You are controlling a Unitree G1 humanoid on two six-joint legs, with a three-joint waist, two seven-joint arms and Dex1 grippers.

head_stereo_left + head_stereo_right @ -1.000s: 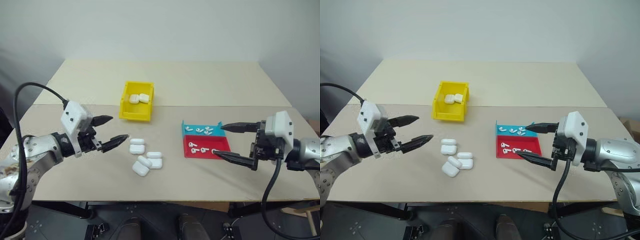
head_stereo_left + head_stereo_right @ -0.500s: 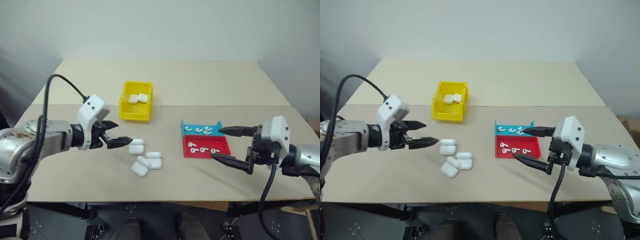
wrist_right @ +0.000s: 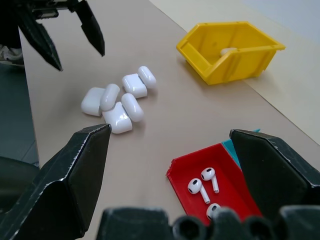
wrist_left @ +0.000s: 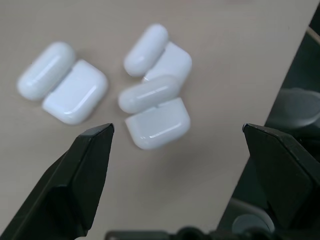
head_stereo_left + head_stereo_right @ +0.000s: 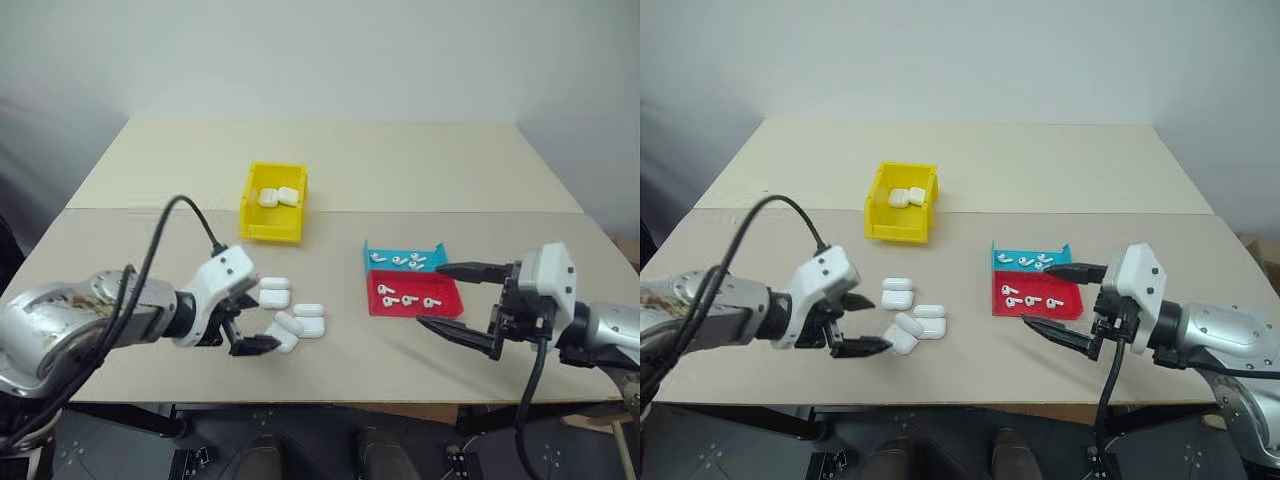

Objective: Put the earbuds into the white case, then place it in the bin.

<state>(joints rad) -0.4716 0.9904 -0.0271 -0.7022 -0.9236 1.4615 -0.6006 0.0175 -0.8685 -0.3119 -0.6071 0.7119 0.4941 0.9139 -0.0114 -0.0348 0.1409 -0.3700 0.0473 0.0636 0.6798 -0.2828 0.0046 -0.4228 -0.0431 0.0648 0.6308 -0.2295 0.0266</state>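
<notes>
Three white cases lie clustered on the table, the nearest one [image 5: 281, 340] by my left gripper; each looks like a body with its lid flipped open beside it. My left gripper [image 5: 252, 322] hangs open just left of the cluster, tilted down at it, holding nothing. In the left wrist view the nearest case [image 4: 157, 122] lies between its fingers [image 4: 85, 170], below them. The earbuds [image 5: 405, 297] lie in a red tray and more earbuds [image 5: 403, 260] in a teal tray. My right gripper [image 5: 430, 295] is open and empty at the red tray's right side. The yellow bin [image 5: 270, 230] stands beyond the cases.
The red tray [image 5: 445, 308] and teal tray [image 5: 370, 250] sit one behind the other at centre right. White cases [image 5: 276, 197] lie inside the bin. A seam crosses the table under the bin. Bare tabletop spreads between the cases and the trays.
My left gripper has swung down and back toward the near edge, from pointing across the table to pointing down beside the cluster. The right gripper has hardly moved. Both stayed open.
</notes>
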